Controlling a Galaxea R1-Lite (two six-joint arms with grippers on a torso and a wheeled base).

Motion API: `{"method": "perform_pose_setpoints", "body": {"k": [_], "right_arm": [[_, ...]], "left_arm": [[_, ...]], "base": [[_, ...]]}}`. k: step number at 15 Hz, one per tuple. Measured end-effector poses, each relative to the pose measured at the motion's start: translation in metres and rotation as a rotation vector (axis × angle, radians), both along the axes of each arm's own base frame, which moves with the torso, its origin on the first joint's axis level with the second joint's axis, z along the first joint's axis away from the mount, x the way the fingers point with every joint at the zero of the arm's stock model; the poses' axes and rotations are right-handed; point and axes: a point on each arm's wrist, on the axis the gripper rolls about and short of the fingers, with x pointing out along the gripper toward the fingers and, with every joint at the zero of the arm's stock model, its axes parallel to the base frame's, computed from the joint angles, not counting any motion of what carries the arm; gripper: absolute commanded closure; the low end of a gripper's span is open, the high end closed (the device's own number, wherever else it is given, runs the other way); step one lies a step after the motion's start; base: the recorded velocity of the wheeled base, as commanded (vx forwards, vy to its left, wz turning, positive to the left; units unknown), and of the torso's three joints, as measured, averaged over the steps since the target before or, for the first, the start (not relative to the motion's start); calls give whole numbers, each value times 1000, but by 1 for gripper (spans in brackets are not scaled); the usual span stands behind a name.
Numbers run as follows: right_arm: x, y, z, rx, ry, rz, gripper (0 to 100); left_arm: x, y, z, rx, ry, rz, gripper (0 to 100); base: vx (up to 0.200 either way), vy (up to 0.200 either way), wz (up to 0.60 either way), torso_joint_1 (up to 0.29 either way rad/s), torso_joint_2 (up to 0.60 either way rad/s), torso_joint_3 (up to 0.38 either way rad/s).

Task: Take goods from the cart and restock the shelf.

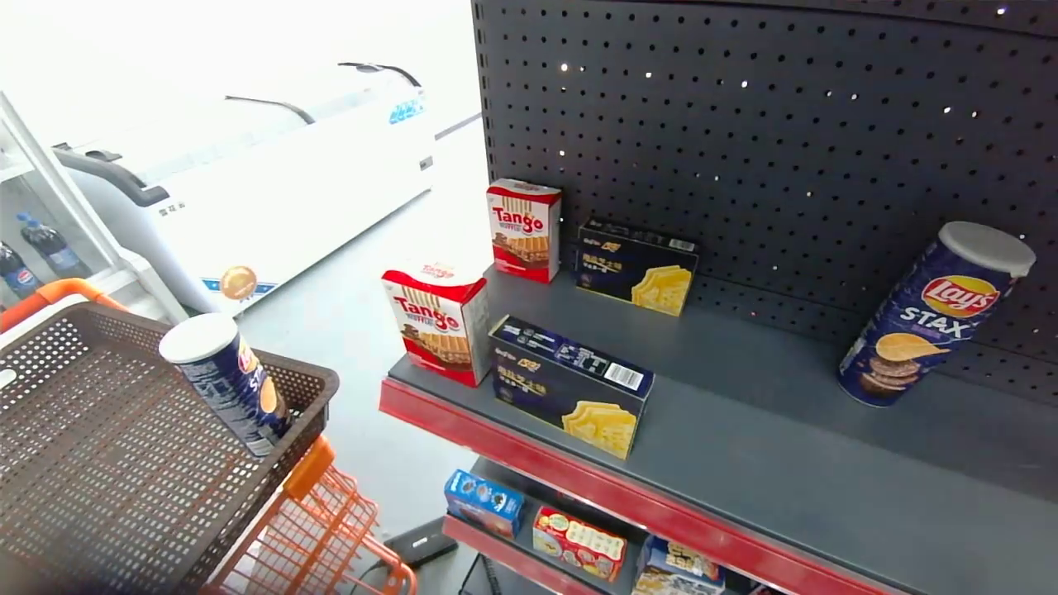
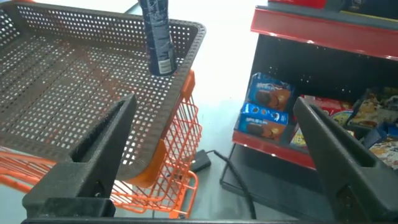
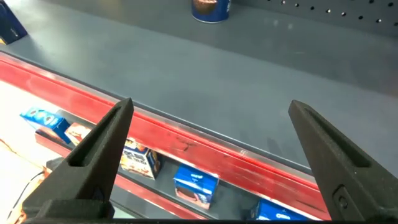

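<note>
Restocking step: judged to be picking the can [image 1: 227, 382] out of the basket [image 1: 99, 463].
Left gripper [image 2: 214, 106]: fingers spread wide, empty, near the basket rim; best placed for the grasp.
Right gripper [image 3: 211, 107]: fingers spread, empty, at the shelf [image 1: 744, 413] front edge.
Can: upright in the basket corner nearest the shelf.
Grasp: pinch mid-body, then lift straight up over the rim.
Placement: bare shelf beside the can standing there.

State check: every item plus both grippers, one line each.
cart can: upright in a corner of the basket, not gripped
shelf can: standing on the shelf, by the pegboard
front red box: upright, at shelf edge
rear red box: upright
front dark box: on its long side
rear dark box: on its long side
left gripper: fingers open, empty
right gripper: fingers open, empty
</note>
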Motion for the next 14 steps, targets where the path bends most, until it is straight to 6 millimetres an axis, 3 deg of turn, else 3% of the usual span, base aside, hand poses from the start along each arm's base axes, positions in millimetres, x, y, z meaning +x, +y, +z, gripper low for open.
{"method": "perform_pose_setpoints", "body": {"k": [8,11,14], "right_arm": [[0,0,0,0,0,0,0],[0,0,0,0,0,1,0],[0,0,0,0,0,0,0]], "left_arm": [[-1,1,5,4,-15,37,0],[-5,2,31,7,-12,82,0],[11,2,61,13,108,101,0]], "base": [[0,0,0,0,0,0],[0,0,0,0,0,0],[0,0,0,0,0,0]]}}
